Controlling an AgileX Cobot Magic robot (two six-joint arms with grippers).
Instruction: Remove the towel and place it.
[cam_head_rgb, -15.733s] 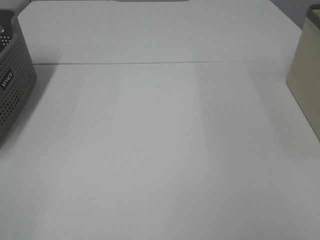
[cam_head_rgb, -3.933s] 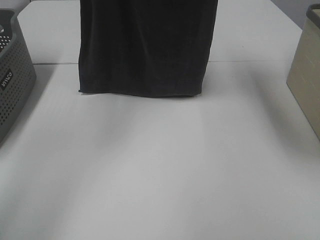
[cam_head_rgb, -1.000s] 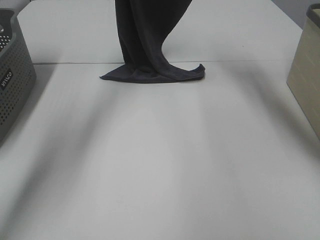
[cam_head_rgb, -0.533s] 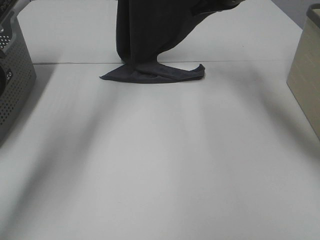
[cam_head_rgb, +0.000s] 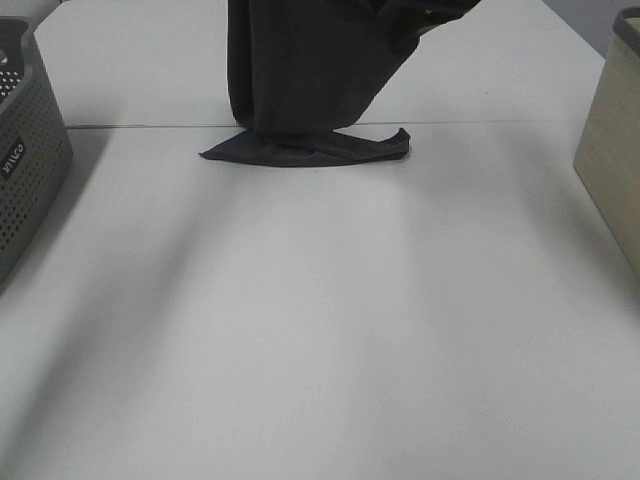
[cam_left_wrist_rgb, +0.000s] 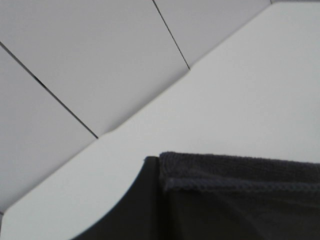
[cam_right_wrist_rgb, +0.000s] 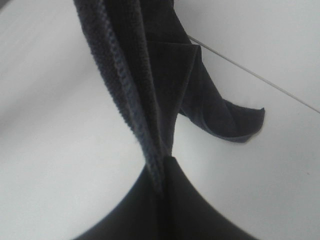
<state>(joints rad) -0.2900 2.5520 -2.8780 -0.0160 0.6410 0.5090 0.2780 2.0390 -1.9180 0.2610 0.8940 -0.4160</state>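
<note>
The towel (cam_head_rgb: 300, 80) hangs down from both hands, and its bottom edge lies folded on the desk (cam_head_rgb: 320, 330), right under them. A short while ago it hung flat and free. Now it has come lower and bunches up, so I think the putting down has started. The left hand (cam_left_wrist_rgb: 156, 167) pinches the towel's edge tight. The right hand (cam_right_wrist_rgb: 166, 165) pinches it tight too. The grey basket (cam_head_rgb: 25, 170) sits far off on the left hand's side.
</note>
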